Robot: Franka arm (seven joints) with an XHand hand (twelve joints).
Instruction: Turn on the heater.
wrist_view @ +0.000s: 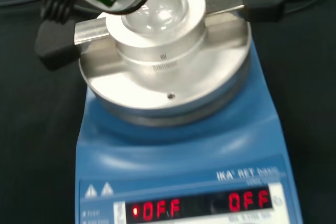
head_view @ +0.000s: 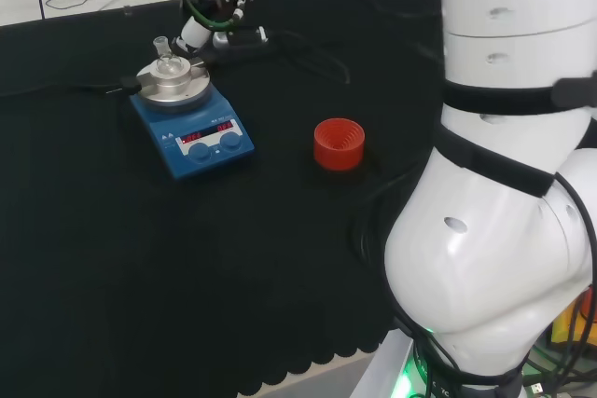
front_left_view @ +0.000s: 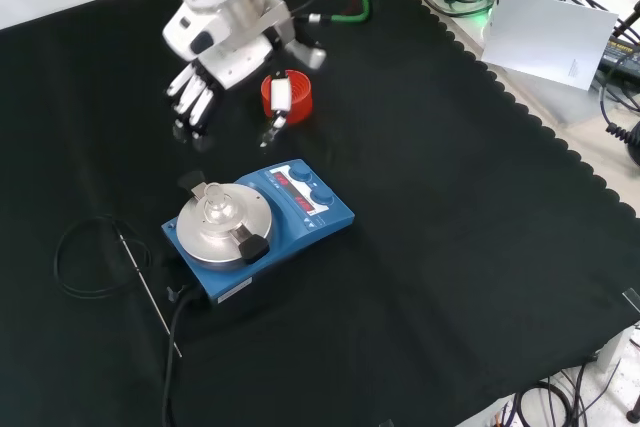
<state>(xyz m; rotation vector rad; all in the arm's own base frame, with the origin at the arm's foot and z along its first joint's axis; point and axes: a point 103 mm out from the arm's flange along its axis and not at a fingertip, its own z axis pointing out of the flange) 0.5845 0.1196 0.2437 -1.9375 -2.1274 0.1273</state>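
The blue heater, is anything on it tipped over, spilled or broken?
No, nothing stands out. The blue heater sits flat on the black cloth, and the glass flask stands upright in the metal block on top. No spill shows. The red ring stands apart and empty. The hand hovers above the cloth.

Black cloth-covered bench (front_left_view: 450, 247). On it: blue hotplate heater (front_left_view: 262, 228) with round silver top, red ribbed ring stand (head_view: 339, 144) apart from it, coiled black cable (front_left_view: 90, 257), thin metal rod (front_left_view: 148, 290).
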